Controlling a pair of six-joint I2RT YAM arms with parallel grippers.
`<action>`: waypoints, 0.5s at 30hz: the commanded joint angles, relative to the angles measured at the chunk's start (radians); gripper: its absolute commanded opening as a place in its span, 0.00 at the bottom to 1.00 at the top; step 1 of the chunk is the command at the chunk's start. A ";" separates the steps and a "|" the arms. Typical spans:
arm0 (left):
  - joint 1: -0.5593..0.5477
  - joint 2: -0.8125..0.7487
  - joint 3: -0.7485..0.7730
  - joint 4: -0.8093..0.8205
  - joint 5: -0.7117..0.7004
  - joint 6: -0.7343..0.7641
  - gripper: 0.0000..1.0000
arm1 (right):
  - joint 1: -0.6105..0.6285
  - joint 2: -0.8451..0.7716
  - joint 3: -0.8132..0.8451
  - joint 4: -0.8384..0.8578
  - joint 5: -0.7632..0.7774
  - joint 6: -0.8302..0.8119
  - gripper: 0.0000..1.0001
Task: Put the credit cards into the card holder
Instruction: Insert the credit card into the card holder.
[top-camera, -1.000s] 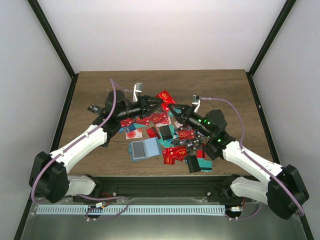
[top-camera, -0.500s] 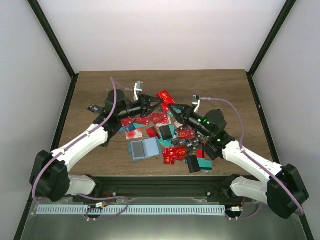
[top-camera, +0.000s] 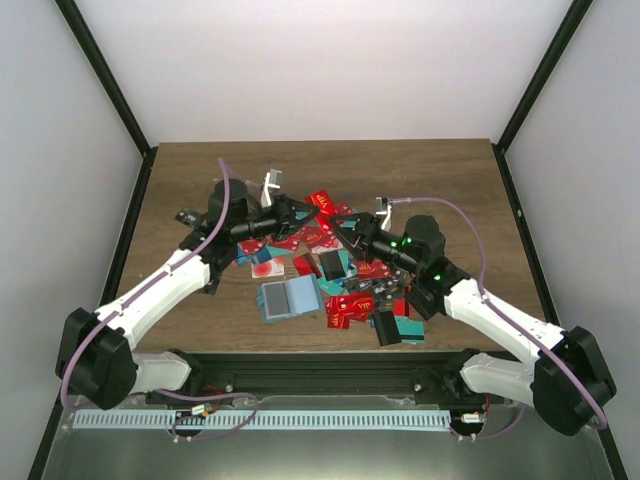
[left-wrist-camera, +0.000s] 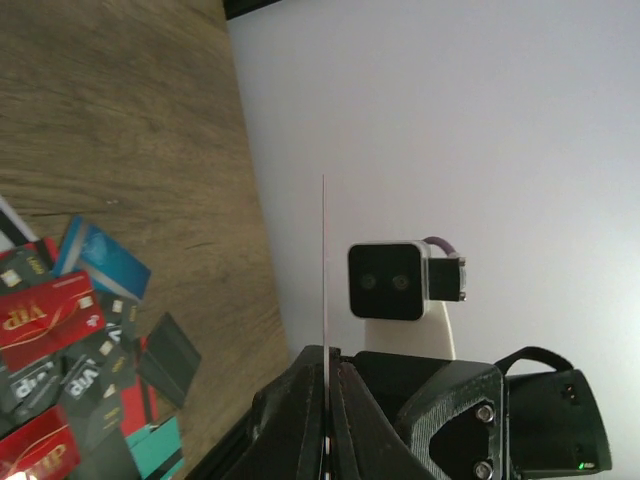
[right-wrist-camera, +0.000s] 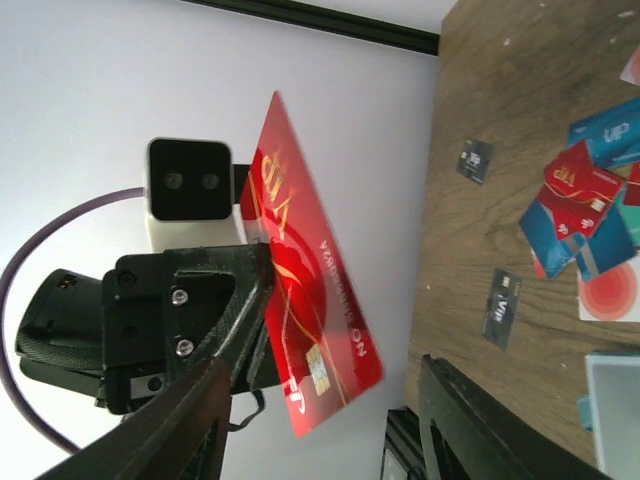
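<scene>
My left gripper (top-camera: 296, 209) is shut on the edge of a red credit card (top-camera: 322, 202), held in the air above the pile. In the left wrist view the card (left-wrist-camera: 323, 260) shows edge-on, pinched between the shut jaws (left-wrist-camera: 327, 352). My right gripper (top-camera: 351, 230) is open, close to the card's right side. In the right wrist view its jaws (right-wrist-camera: 325, 400) stand wide apart, with the red card (right-wrist-camera: 300, 290) in front of them and touching neither. The teal-blue card holder (top-camera: 288, 298) lies open on the table, nearer the front. Many credit cards (top-camera: 345, 300) lie scattered between the arms.
Black cards sit among the red ones. A white card with a red blot (top-camera: 265, 268) lies just behind the holder. A few dark cards (right-wrist-camera: 502, 305) lie apart on the wooden table (top-camera: 430, 170). White walls with black frame posts (top-camera: 105, 80) enclose the table.
The right gripper has opened and let go of the red card. The left gripper has shut on it and drawn it slightly left.
</scene>
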 joint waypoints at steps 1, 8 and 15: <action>0.030 -0.069 0.000 -0.164 0.013 0.126 0.04 | -0.018 -0.019 0.072 -0.162 -0.035 -0.121 0.55; 0.064 -0.130 -0.024 -0.454 -0.007 0.313 0.04 | -0.056 0.036 0.114 -0.311 -0.132 -0.242 0.58; 0.089 -0.193 -0.112 -0.576 -0.030 0.416 0.04 | -0.056 0.126 0.140 -0.381 -0.199 -0.337 0.56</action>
